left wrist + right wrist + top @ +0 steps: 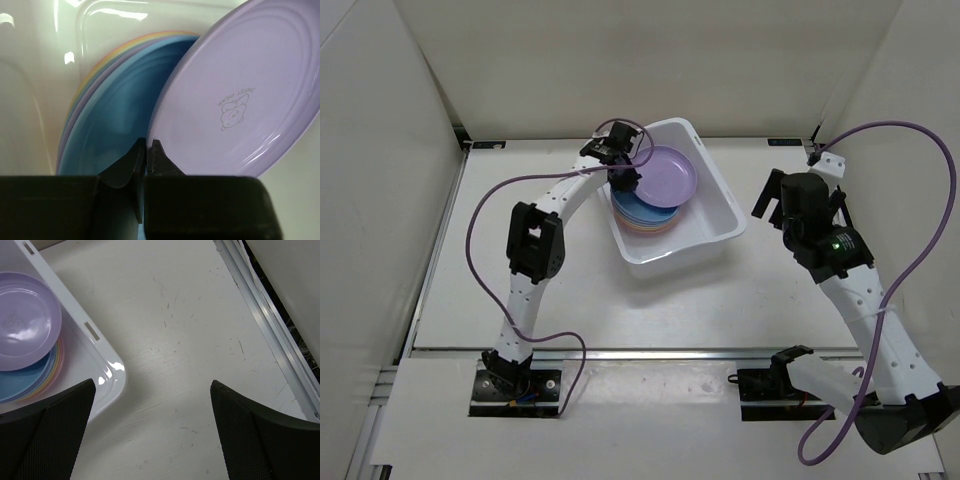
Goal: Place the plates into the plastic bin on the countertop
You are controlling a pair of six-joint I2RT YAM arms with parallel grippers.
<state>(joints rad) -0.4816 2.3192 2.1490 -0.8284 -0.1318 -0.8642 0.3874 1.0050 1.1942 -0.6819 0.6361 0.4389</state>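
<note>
Toward back of countertop, inside plastic bin: stack of plates, blue on top, pastel rims fanned out beneath. Purple plate on that stack, tilted, offset toward bin's far right side, printed centre mark facing up. Left gripper down inside bin at purple plate's left edge. Jaws pinched almost together on its rim, blue plate just behind. Right gripper well apart, right of bin, hovering over bare countertop. Fingers spread wide, holding nothing. Bin's near corner at left of right wrist view, metal rail along counter edge at right.
</note>
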